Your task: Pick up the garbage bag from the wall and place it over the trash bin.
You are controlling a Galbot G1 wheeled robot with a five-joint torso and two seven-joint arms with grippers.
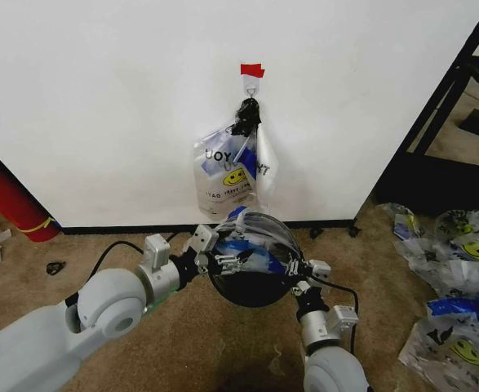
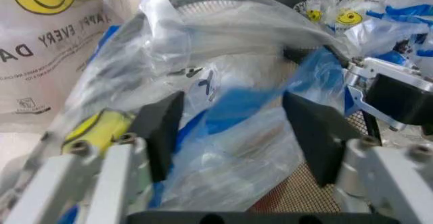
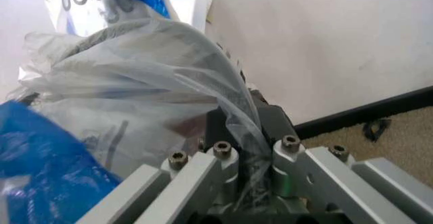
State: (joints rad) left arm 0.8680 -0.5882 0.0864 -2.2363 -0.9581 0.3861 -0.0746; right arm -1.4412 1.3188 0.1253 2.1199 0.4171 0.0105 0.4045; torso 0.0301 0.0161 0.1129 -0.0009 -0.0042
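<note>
We hold the garbage bag [image 1: 255,245] over the trash bin [image 1: 251,286] – right gripper [image 3: 249,155] pinches its film, left gripper [image 2: 233,133] is closing around it – to spread the mouth.

Pale grey rounded arms, silver end effector brackets with hex screws, black finger pads [image 2: 160,127], black cable

The tan carpeted floor [image 1: 182,327] carries the small round black trash bin [image 1: 251,290]. Right of the bin lies a heap of see-through smiley-print plastic bags [image 1: 455,302]; far to its left, a long red cylinder [image 1: 6,200] and a small black scrap [image 1: 55,267].
</note>
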